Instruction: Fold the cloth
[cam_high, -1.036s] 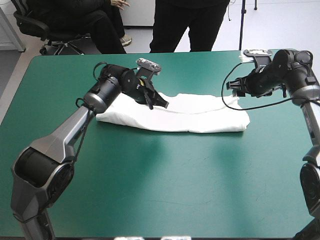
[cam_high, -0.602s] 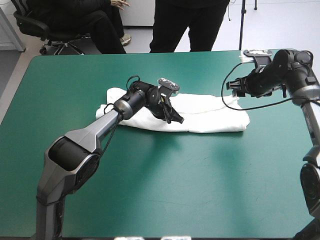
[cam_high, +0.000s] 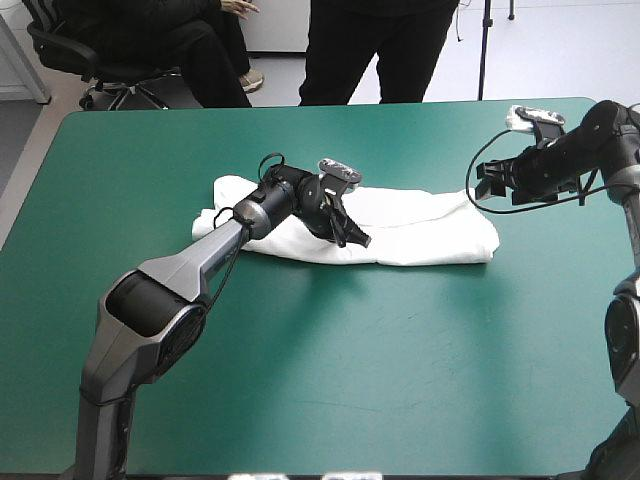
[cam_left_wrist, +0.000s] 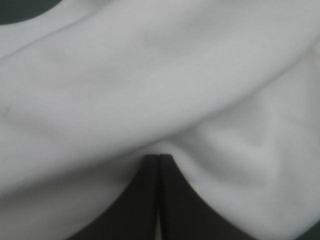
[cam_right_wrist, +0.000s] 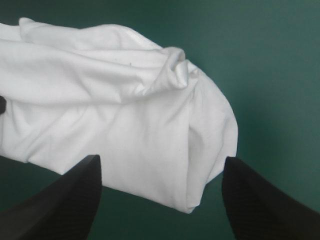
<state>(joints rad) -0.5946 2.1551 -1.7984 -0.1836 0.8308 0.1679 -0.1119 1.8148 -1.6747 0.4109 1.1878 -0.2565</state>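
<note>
The white T-shirt (cam_high: 430, 230) lies as a long folded bundle across the far middle of the teal-green table. My left gripper (cam_high: 358, 240) rests at the middle of the bundle's near edge. In the left wrist view its black fingers (cam_left_wrist: 145, 200) meet in a narrow arch, and the T-shirt (cam_left_wrist: 150, 75) bulges around the tips of the left gripper (cam_left_wrist: 159, 156). My right gripper (cam_high: 487, 185) hovers open just past the bundle's right end. In the right wrist view the right gripper (cam_right_wrist: 162, 159) has its fingers wide apart, and the T-shirt's rounded end (cam_right_wrist: 125, 115) lies ahead of them.
Bare teal-green cover (cam_high: 330, 380) stretches from the bundle to the near edge. More of it lies to the left of the bundle (cam_high: 120, 200). The table's right edge is close behind my right arm.
My left gripper came down onto the middle of the T-shirt, then held there. My right gripper moved only a little, still hovering near the bundle's right end.
</note>
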